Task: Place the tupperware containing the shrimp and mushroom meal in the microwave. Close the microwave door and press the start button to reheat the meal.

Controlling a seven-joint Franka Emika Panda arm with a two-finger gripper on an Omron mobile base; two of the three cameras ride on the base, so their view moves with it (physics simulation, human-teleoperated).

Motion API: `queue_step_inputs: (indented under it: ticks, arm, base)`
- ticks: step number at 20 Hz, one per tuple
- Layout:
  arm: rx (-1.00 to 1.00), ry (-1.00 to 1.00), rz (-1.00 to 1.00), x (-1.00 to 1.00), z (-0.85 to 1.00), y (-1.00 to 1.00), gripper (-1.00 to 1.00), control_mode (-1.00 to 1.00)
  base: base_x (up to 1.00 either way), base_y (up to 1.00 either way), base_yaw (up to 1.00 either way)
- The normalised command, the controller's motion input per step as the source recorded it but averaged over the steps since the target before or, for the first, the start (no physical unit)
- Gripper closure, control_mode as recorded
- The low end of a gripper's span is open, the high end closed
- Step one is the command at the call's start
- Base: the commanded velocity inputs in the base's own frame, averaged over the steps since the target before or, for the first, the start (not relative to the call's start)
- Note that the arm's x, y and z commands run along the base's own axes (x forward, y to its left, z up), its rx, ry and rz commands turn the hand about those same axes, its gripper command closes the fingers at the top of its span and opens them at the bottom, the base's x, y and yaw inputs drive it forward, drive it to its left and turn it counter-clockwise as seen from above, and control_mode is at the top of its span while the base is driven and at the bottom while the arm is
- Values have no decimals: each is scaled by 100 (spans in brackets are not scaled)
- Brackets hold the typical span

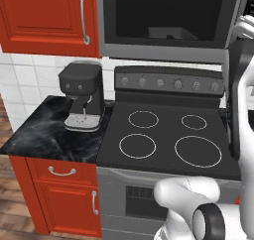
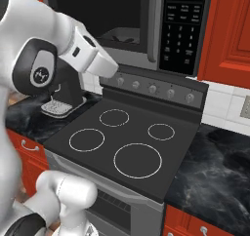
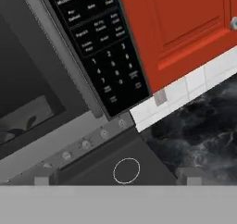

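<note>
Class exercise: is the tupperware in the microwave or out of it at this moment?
In. The pale tupperware rests on the floor of the microwave, seen through the window of its closed door; the hand view shows it there too.

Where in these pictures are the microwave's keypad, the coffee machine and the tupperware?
microwave keypad (image 2: 181, 28): right base view, middle of the black button strip.
coffee machine (image 1: 82, 95): left base view, front of its dark body.
tupperware (image 1: 171, 33): left base view, pale rim, inside the microwave.
</note>
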Motion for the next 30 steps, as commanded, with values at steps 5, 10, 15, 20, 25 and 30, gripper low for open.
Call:
queue_step_inputs:
  ticks: [5,10,15,20,25,30]
  arm:
    - [43,-1,12,-21,-26,-6,-100,-100]
    - [23,-23,7,-17,-55,0,-100,-100]
    - [10,-27,3,-8,-64,-3,-100,-100]
    - [5,-29,0,-31,-25,-17,-100,-100]
    - [6,-22,0,-43,0,-30,-100,-100]
    - [9,-11,0,-24,4,-42,-100,-100]
  base:
    - [0,0,0]
    - [0,0,0]
    - [0,0,0]
    - [0,0,0]
    - [0,0,0]
    - [0,0,0]
